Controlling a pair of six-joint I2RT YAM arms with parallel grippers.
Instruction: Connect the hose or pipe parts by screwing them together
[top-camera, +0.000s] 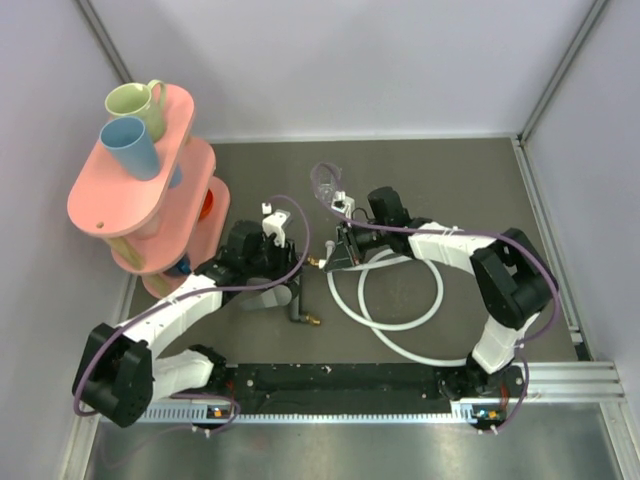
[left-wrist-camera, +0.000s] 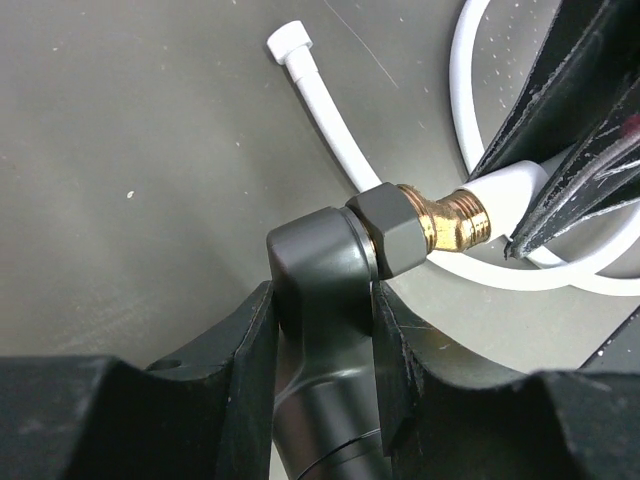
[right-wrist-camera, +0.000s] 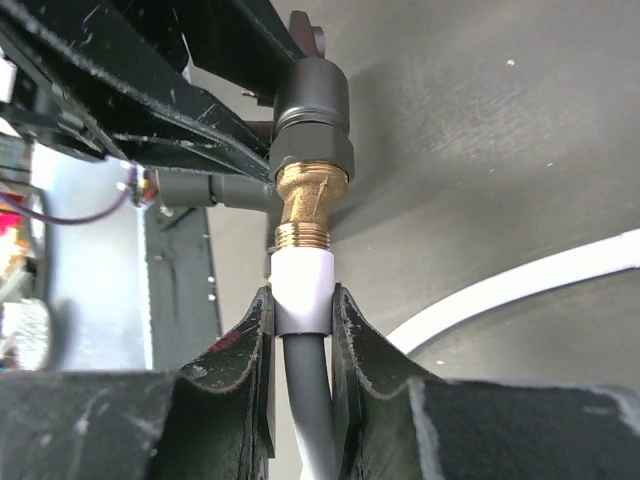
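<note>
A pink rack (top-camera: 115, 205) stands at the left side of the dark grey worktop (top-camera: 460, 190), close to the pale wall (top-camera: 40, 120) on that side. It has three shelves with round ends, one over the other. On the top shelf sit a light green mug (top-camera: 135, 104) and a blue cup (top-camera: 130, 148), right next to each other. Something orange (top-camera: 206, 206) peeks out from the lowest shelf. Something blue (top-camera: 178, 266) peeks out from the lowest shelf. Both are too hidden to name. A clear plastic cup (top-camera: 325, 183) is to the right of the rack, well apart from it. A black strip (top-camera: 340, 378) runs along the near edge of the worktop, far from the rack.
</note>
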